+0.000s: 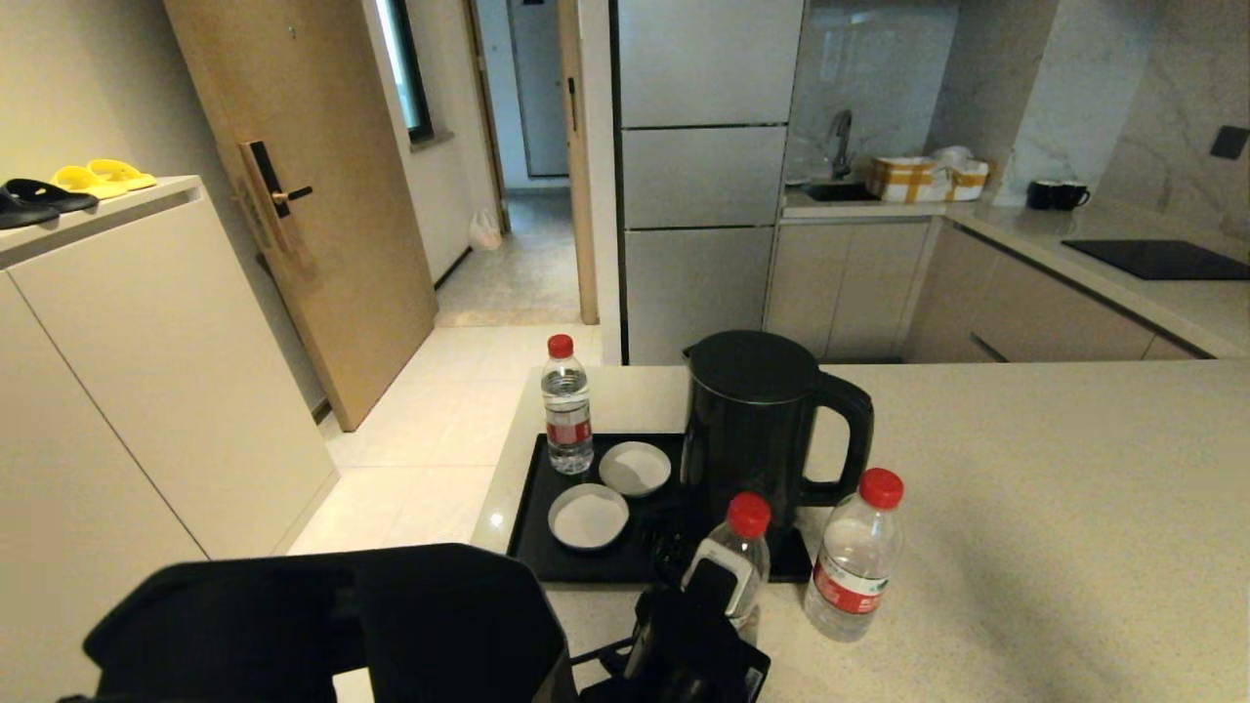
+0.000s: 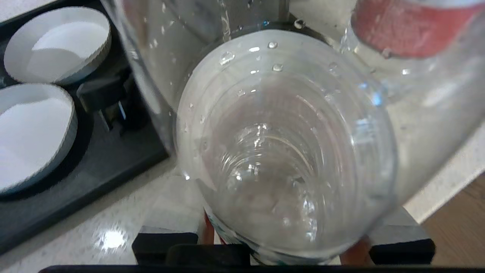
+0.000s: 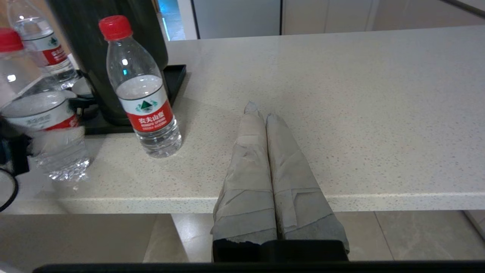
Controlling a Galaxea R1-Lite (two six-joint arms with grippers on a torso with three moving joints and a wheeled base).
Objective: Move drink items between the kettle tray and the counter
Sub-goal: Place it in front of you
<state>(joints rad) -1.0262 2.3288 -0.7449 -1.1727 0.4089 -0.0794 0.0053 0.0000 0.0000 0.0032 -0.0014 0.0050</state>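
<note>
My left gripper (image 1: 718, 596) is shut on a clear water bottle (image 1: 739, 552) with a red cap, held upright just in front of the black kettle tray (image 1: 532, 532). That bottle (image 2: 284, 151) fills the left wrist view between my fingers. A second bottle (image 1: 855, 571) stands on the beige counter (image 1: 1055, 508) right beside it, off the tray's near right corner. The third bottle (image 1: 567, 418) stands on the tray's far left corner. My right gripper (image 3: 261, 112) is shut and empty, high over the counter's near edge, to the right of the bottles (image 3: 146, 98).
The black kettle (image 1: 757, 425) fills the tray's right side. Two small white dishes (image 1: 635, 468) (image 1: 588, 516) lie on the tray between the kettle and the far bottle. The counter's left edge drops to the floor beside the tray. A white cabinet (image 1: 146, 371) stands at left.
</note>
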